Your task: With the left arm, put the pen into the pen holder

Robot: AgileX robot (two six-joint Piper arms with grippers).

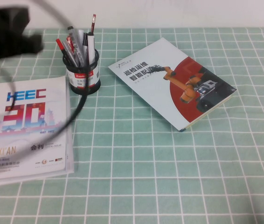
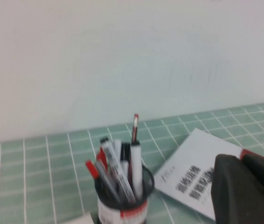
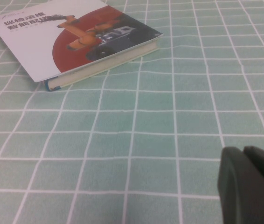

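High view: left tool (image 1: 15,37) near holder (image 1: 82,80)

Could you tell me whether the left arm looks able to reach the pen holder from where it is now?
Probably yes: the left gripper hangs raised beside the pen holder, nothing between them; the pen already stands inside. The right gripper sits low over bare tablecloth.

Black mesh pen holder (image 1: 82,74), green-checked tablecloth (image 1: 169,177)

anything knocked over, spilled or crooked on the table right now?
The book with the orange robot arm lies crooked. The holder stands upright with the pen and the red pens inside. Both books lie flat. The left gripper is raised near the holder; the right gripper hangs low over bare cloth.
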